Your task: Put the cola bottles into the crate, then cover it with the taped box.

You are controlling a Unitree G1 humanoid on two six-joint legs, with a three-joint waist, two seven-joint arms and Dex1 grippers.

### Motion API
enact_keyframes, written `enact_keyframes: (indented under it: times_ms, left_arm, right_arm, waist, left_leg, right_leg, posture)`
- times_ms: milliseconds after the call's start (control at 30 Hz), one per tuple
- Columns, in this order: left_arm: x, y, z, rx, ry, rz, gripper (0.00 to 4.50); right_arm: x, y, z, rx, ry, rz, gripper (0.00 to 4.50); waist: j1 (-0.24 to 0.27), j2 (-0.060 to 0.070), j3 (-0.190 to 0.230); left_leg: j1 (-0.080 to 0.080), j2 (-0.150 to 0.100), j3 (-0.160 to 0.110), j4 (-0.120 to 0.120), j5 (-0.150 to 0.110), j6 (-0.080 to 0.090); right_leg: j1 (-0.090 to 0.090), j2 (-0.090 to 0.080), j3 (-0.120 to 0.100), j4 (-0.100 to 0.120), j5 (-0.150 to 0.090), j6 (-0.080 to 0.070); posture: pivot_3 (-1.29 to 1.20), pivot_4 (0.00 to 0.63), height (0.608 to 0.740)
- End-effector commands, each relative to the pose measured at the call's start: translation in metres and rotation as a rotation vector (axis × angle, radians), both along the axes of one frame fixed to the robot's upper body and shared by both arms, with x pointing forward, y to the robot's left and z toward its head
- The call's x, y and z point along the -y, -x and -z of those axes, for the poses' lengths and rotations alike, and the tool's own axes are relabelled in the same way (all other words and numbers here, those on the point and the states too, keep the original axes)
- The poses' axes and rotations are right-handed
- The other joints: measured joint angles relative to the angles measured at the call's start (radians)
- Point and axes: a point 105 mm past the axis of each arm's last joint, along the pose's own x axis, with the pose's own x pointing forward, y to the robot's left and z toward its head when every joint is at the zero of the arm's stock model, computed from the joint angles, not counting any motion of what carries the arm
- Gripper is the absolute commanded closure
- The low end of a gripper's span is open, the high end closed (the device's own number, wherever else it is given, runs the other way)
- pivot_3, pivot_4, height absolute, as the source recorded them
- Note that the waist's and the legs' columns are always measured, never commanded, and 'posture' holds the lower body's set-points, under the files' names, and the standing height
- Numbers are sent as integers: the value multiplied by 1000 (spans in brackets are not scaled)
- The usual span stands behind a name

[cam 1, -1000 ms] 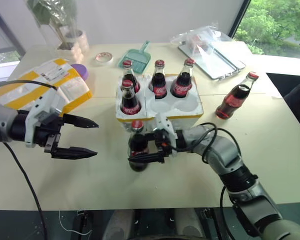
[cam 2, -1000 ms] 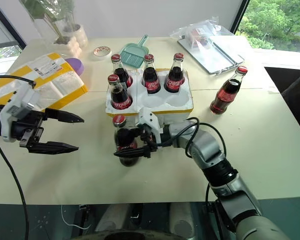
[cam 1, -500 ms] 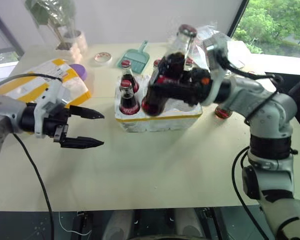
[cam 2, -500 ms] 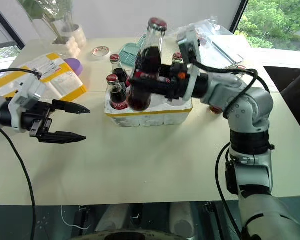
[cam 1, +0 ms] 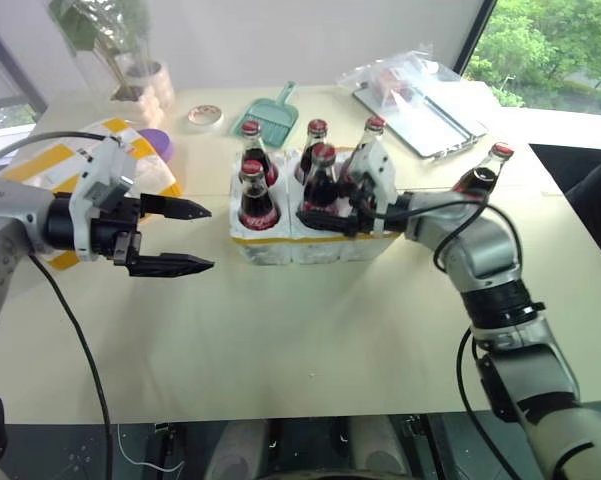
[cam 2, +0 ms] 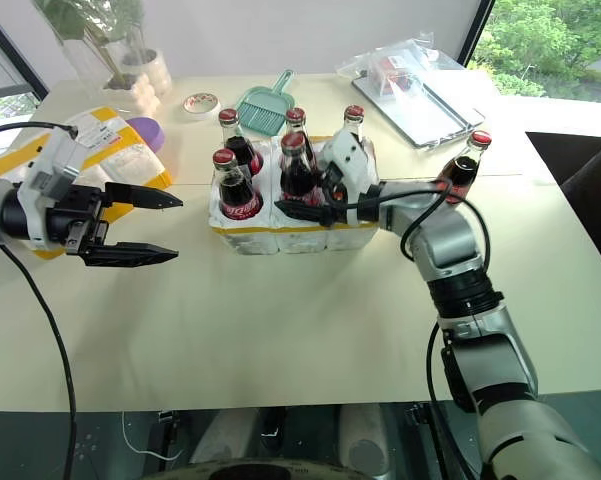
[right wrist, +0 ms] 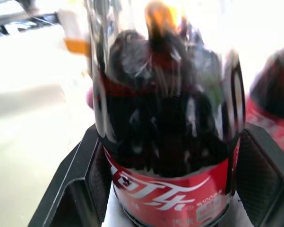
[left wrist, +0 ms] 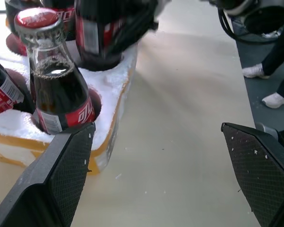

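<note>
Hazard on lowering: catching the base of the held cola bottle (cam 1: 321,180) on the foam lip of the near middle well and tipping it toward the near edge of the crate (cam 1: 280,246). Possibly also knocking the near-left bottle (cam 1: 259,196) or the three far-row bottles, all crowding close around it. Judging cause as an off-centre or tilted descent, or as letting go before the base is seating fully; not telling from these views whether it is already bottoming out in the well.

Right hand (cam 1: 327,217): jaws closing narrowly on the lower body of that bottle, gripping at the red label, reaching in from the right.

Left hand (cam 1: 208,238): jaws standing wide, holding and touching nothing, hovering over the worktop (cam 1: 310,330) just left of the crate, near enough to be risking a bump.

Remaining: sixth bottle (cam 1: 479,182) standing on the worktop right of the crate; taped box (cam 1: 32,168) lying at the far left, awaiting use as cover.
</note>
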Motion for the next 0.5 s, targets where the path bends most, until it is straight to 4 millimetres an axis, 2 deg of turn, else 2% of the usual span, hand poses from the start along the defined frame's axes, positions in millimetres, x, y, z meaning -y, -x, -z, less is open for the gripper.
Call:
enact_keyframes:
  times_ms: [33, 167, 233, 300, 433, 500]
  left_arm:
    - [1, -1, -10, 49, 8, 5, 0]
    - [2, -2, -9, 51, 11, 11, 0]
    - [3, -3, -8, 53, 13, 19, 0]
    - [5, -4, -7, 54, 13, 25, 0]
    - [7, -4, -4, 47, 17, 45, 0]
    - [10, -5, -4, 49, 20, 56, 0]
  right_arm:
    - [2, -5, -10, 25, -23, 17, 1686]
    - [7, -7, -6, 8, -7, 32, 1686]
    - [8, -8, -2, -31, -19, 51, 669]
    - [9, -7, -6, -26, -26, 60, 49]
    - [21, -1, -29, 3, -94, 97, 49]
    - [44, 7, -41, 57, -99, 191, 49]
  waist:
    - [1, -1, 0]
    - [2, -1, 0]
    - [3, -1, 0]
    - [4, -1, 0]
    - [7, -1, 0]
    - [8, -1, 0]
  left_leg:
    - [0, 0, 0, 0, 0, 0]
    - [0, 0, 0, 0, 0, 0]
    - [0, 0, 0, 0, 0, 0]
    - [1, 0, -1, 0, 0, 0]
    - [1, 0, -1, 0, 0, 0]
    - [0, 0, -1, 0, 0, 0]
  right_leg:
    - [0, 0, 0, 0, 0, 0]
    - [1, 0, 0, 0, 0, 0]
    - [1, 0, 0, 0, 0, 0]
    - [1, 0, 0, 0, 0, 0]
    - [1, 0, 0, 0, 0, 0]
    - [1, 0, 0, 0, 0, 0]
  posture:
    - [0, 150, 738]
    - [0, 150, 738]
    - [0, 150, 738]
    - [0, 150, 738]
    - [0, 150, 738]
    - [0, 150, 738]
